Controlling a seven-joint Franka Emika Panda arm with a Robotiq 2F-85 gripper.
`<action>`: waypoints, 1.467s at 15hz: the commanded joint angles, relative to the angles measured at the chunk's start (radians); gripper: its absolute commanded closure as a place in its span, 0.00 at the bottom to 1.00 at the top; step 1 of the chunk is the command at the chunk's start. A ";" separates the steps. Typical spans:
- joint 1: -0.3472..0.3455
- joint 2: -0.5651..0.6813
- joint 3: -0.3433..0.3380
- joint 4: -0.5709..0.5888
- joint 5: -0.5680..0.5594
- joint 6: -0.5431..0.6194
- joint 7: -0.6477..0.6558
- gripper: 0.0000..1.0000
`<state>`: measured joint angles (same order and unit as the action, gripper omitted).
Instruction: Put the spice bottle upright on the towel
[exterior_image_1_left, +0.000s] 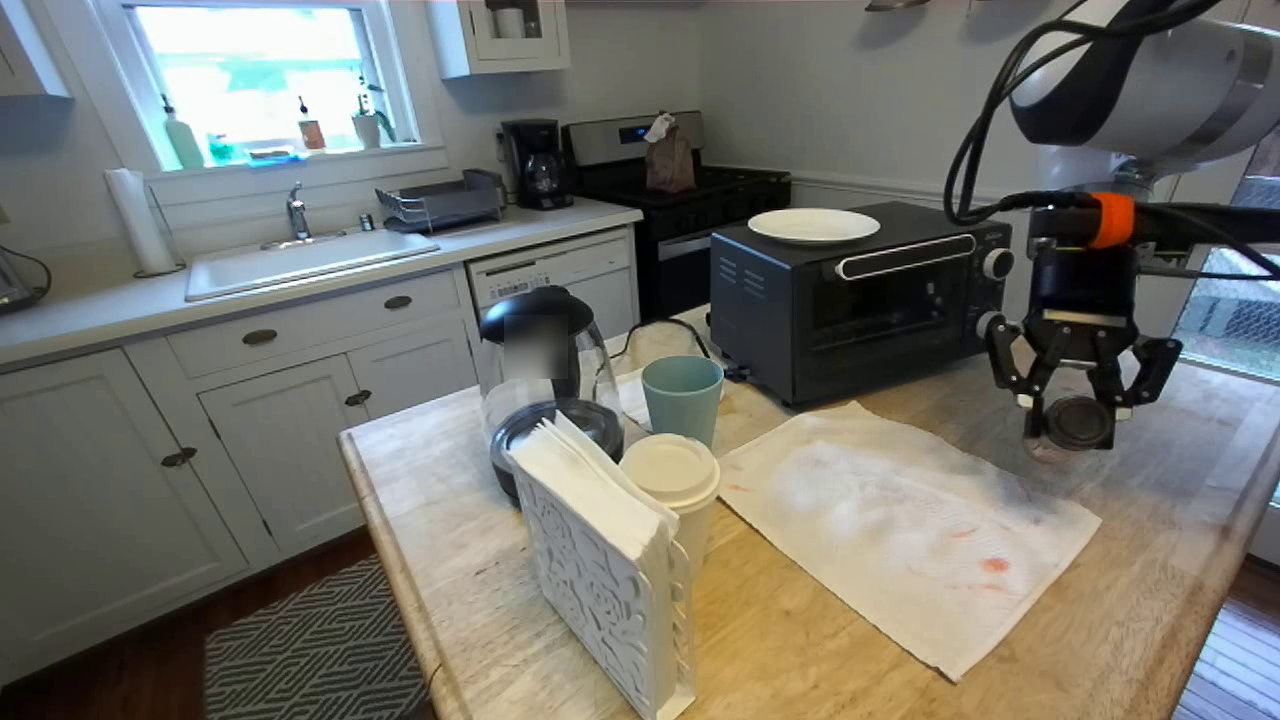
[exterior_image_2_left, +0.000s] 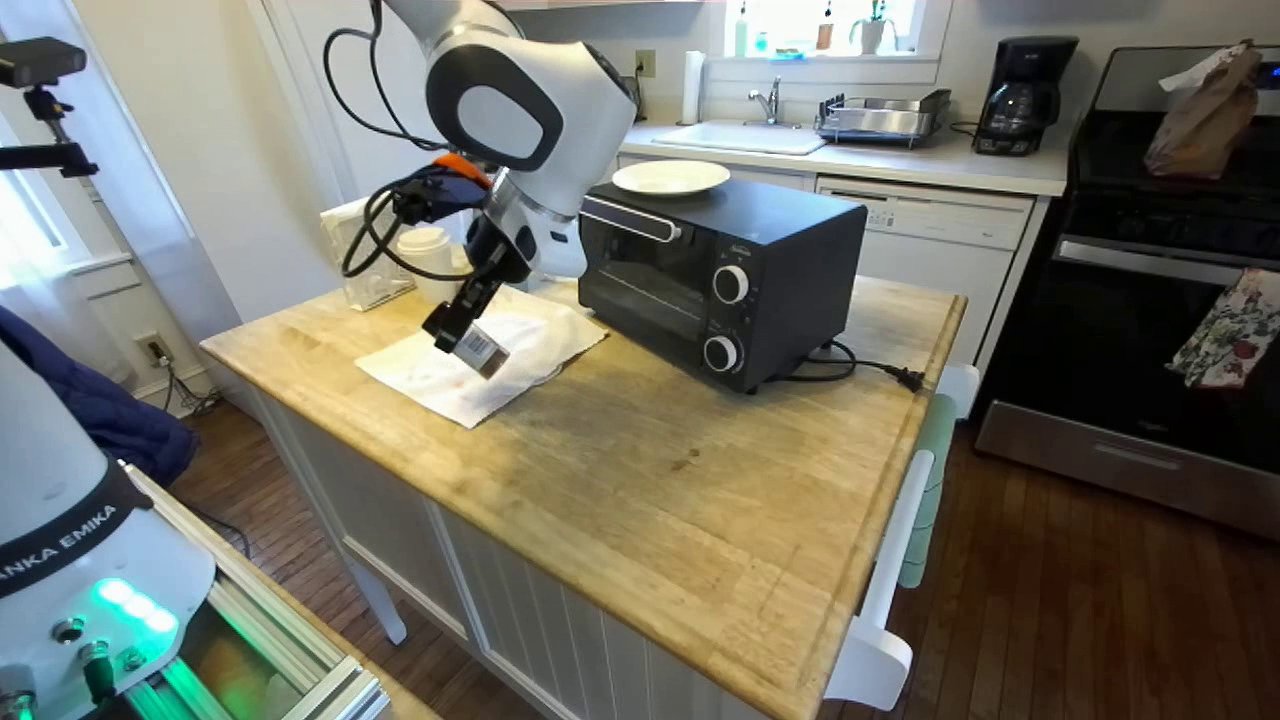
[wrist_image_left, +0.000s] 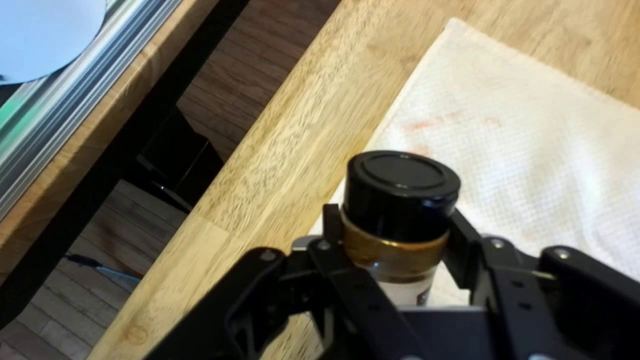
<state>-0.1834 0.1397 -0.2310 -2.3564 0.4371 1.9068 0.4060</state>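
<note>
The spice bottle is a small glass jar with a black lid, brown contents and a white label. It shows in both exterior views (exterior_image_1_left: 1076, 424) (exterior_image_2_left: 484, 352) and in the wrist view (wrist_image_left: 400, 252). My gripper (exterior_image_1_left: 1075, 407) is shut on it just below the lid, as the wrist view (wrist_image_left: 395, 225) shows. The bottle is tilted, and I hold it in the air near the towel's robot-side edge. The towel (exterior_image_1_left: 900, 530) lies flat on the wooden table, with faint red stains; it also shows in the wrist view (wrist_image_left: 540, 165). The bottle's lower part is hidden in the wrist view.
A black toaster oven (exterior_image_1_left: 870, 310) with a white plate (exterior_image_1_left: 814, 225) on top stands behind the towel. A green cup (exterior_image_1_left: 682, 400), a white lidded cup (exterior_image_1_left: 672, 470), a napkin holder (exterior_image_1_left: 600, 590) and a glass coffee pot (exterior_image_1_left: 545, 380) stand beside the towel.
</note>
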 joint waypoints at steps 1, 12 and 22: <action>-0.026 0.075 0.013 0.072 0.102 -0.123 -0.093 0.75; -0.048 0.169 0.008 0.113 0.116 -0.242 -0.165 0.75; -0.115 0.394 0.008 0.254 0.236 -0.437 -0.181 0.75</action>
<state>-0.2671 0.4637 -0.2309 -2.1703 0.6096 1.5438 0.2398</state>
